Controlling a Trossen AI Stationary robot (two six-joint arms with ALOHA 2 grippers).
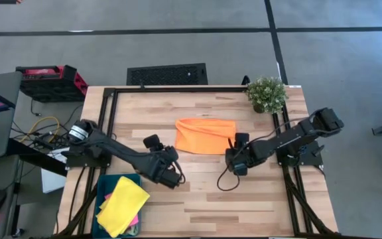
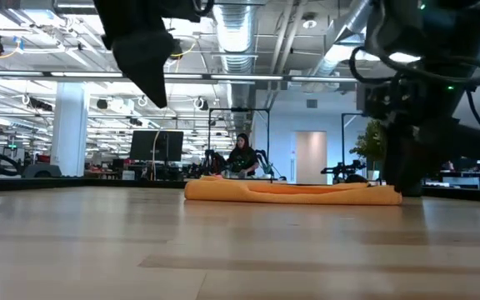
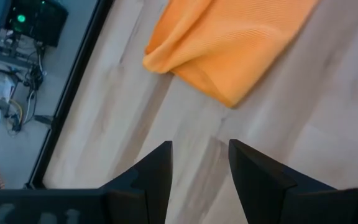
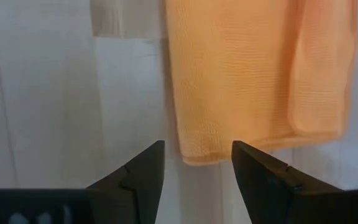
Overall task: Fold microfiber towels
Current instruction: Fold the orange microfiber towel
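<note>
Both arms fill the high view: the left gripper (image 1: 171, 174) hovers over bare wood near the teal bin (image 1: 105, 188), where a yellow towel (image 1: 123, 205) lies over a pink one (image 1: 134, 220). Across from it, the right gripper (image 1: 234, 157) sits just beside the right edge of the orange towel (image 1: 205, 135), which lies folded mid-table. A potted plant (image 1: 267, 93) stands at the far right corner.

Low view: the orange towel (image 2: 290, 192) lies flat on the table (image 2: 223, 250); a person sits far behind.

Left wrist view: 2 fingers (image 3: 160, 171) stand apart, holding nothing, short of the cloth (image 3: 229, 43).

Right wrist view: 2 fingers (image 4: 145, 171) spread wide and empty at the towel's corner (image 4: 253, 81).
</note>
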